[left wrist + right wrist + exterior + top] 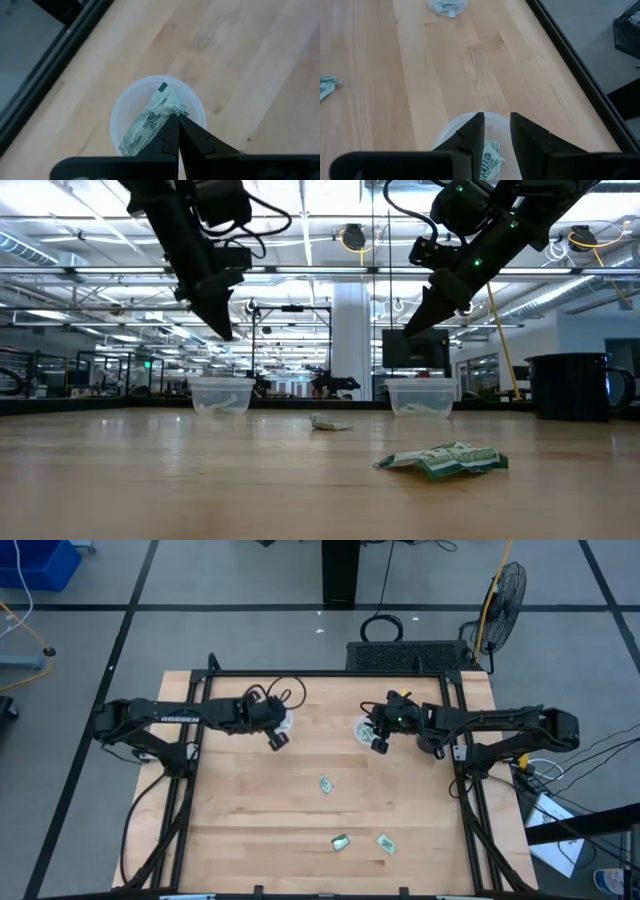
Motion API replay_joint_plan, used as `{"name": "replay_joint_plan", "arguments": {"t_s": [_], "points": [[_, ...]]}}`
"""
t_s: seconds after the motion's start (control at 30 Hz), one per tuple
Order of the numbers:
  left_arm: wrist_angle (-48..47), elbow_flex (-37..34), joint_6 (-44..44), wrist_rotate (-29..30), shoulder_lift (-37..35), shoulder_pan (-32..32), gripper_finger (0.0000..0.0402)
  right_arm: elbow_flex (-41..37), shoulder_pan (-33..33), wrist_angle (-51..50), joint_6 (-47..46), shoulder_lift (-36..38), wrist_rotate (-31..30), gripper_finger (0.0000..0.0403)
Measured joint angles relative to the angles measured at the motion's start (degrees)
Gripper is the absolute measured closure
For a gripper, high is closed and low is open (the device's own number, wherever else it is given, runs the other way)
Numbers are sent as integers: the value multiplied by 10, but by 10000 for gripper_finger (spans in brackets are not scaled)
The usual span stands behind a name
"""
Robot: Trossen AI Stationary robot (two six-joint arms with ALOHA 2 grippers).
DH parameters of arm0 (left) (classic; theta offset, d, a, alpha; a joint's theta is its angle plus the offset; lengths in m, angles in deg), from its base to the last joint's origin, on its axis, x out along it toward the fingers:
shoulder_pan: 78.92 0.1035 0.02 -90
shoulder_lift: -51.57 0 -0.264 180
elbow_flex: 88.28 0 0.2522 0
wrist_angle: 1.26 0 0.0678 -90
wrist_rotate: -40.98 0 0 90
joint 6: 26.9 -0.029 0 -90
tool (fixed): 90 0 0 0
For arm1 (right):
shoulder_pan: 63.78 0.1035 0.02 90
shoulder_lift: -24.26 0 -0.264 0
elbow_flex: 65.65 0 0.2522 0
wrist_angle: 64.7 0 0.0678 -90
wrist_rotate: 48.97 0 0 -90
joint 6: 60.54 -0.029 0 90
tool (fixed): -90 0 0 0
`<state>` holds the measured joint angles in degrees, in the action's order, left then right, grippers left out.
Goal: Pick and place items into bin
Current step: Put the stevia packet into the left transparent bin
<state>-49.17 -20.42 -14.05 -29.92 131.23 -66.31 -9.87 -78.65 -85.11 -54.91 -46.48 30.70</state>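
Two clear plastic bins stand on the wooden table: the left bin [284, 723] [220, 395] and the right bin [362, 729] [420, 396]. A pale green packet [150, 121] lies inside the left bin [120, 115], and another packet [489, 161] lies in the right bin [451, 129]. My left gripper [277, 739] [224, 330] [177, 118] hangs shut well above the left bin and holds nothing. My right gripper [380, 745] [420, 322] [497, 120] hovers open above the right bin. Three packets lie flat on the table [325, 784] [341, 841] [386, 843].
A black frame rail [470, 810] runs along the table's sides and far edge. A black box [410, 656] and a fan [505, 590] stand beyond the far edge. In the low view a dark container [572, 385] stands at the right. The nearest crumpled packet [446, 461] lies near the front.
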Motion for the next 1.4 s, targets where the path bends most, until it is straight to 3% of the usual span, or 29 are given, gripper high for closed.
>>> {"name": "replay_joint_plan", "arguments": {"t_s": [0.53, 1.1, 1.4], "points": [[94, -68, 24, -34, 39, 21, 391, 0, 0, 0, -3, 0, -1, 314], [130, -68, 28, -46, 129, 48, 398, 0, 0, 4, -2, 0, -1, 314], [152, -68, 24, -46, 126, 54, 351, 0, 0, 4, -2, 0, -1, 314]]}}
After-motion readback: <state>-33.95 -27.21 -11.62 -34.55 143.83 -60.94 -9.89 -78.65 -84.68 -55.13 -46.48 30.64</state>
